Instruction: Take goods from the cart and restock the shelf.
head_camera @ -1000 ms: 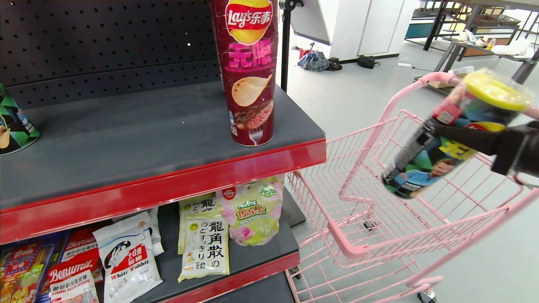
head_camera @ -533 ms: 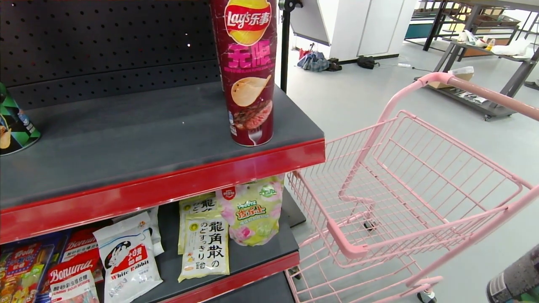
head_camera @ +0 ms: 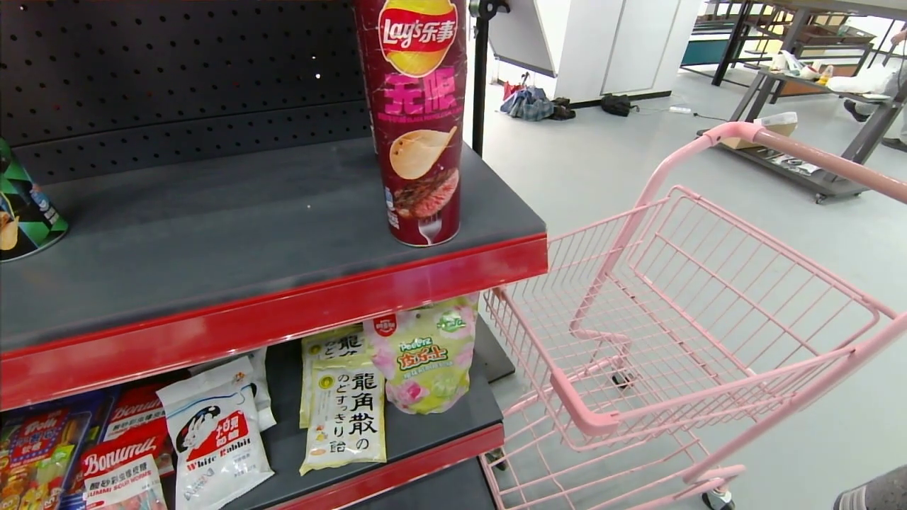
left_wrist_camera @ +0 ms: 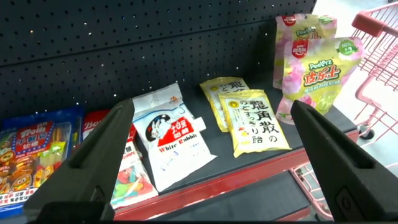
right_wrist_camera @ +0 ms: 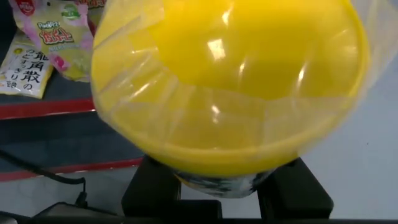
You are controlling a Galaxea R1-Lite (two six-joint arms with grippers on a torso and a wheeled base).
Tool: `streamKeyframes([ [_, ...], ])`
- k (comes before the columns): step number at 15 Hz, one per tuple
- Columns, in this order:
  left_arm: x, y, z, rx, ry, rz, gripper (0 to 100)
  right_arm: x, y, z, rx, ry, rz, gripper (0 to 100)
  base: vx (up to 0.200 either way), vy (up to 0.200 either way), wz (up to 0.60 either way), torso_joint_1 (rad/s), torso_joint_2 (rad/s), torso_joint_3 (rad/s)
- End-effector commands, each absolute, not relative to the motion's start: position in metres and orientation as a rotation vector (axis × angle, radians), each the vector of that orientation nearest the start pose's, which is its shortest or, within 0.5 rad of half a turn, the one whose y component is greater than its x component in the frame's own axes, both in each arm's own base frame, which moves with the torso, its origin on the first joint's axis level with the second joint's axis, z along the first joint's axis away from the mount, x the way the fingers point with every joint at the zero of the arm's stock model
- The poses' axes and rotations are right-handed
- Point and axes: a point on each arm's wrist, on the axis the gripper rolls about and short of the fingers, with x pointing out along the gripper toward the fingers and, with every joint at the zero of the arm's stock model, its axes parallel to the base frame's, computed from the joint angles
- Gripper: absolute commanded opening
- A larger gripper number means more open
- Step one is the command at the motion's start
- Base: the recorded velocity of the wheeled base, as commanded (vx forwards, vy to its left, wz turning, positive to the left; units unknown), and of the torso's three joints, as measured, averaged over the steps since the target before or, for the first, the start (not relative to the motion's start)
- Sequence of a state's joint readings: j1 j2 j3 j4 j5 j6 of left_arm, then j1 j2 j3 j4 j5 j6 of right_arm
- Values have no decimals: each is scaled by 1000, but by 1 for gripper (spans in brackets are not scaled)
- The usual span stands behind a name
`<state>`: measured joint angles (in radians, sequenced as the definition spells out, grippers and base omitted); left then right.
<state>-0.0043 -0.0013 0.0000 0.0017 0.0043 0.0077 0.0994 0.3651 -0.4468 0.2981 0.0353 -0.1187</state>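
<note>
Our right gripper (right_wrist_camera: 227,186) is clamped on a chip can (right_wrist_camera: 230,81). Its black fingers (right_wrist_camera: 158,190) press the sides just below the yellow lid, which is wrapped in clear film and sits close to the wrist camera. We hold the can low, with the red-edged lower boards of the shelf and the grey floor behind it. Our left gripper (left_wrist_camera: 211,112) is spread wide and grips nothing. Its two dark fingers (left_wrist_camera: 102,155) frame the lower shelf (left_wrist_camera: 249,165), where a white candy bag (left_wrist_camera: 165,134) lies flat beside two overlapping yellow bags (left_wrist_camera: 258,121). A green and pink pouch (left_wrist_camera: 317,68) stands against the pegboard (left_wrist_camera: 124,43) at the end nearest the cart. From the head view we look down on the upper shelf (head_camera: 212,219), a dark board with a red front lip. A tall maroon chip can (head_camera: 419,120) stands upright on it, near the front edge and close to the right end. A green can (head_camera: 25,212) stands at the far left, cut off by the frame, well apart from the maroon one. The pink cart (head_camera: 737,130) is parked on the floor just beside the shelf's right end. A grey edge (head_camera: 875,492) shows in the lower right corner of the head view, near the cart's front side, and it is the can in our right gripper.
</note>
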Motion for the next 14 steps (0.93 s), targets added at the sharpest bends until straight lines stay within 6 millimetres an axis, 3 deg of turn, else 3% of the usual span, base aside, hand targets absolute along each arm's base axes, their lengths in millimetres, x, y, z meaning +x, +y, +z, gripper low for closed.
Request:
streamKeyframes([
  [1,-23,0,75,8,2,2,100,-16,-1,171,-122,193,146,0,0,0,0,0,0,0],
  [5,-23,0,75,6,2,0,100,-19,-1,167,-127,193,145,0,0,0,0,29,-117,-90],
  [14,-23,0,75,8,2,0,100,-20,-1,163,-156,185,164,0,0,0,0,155,-510,-356],
])
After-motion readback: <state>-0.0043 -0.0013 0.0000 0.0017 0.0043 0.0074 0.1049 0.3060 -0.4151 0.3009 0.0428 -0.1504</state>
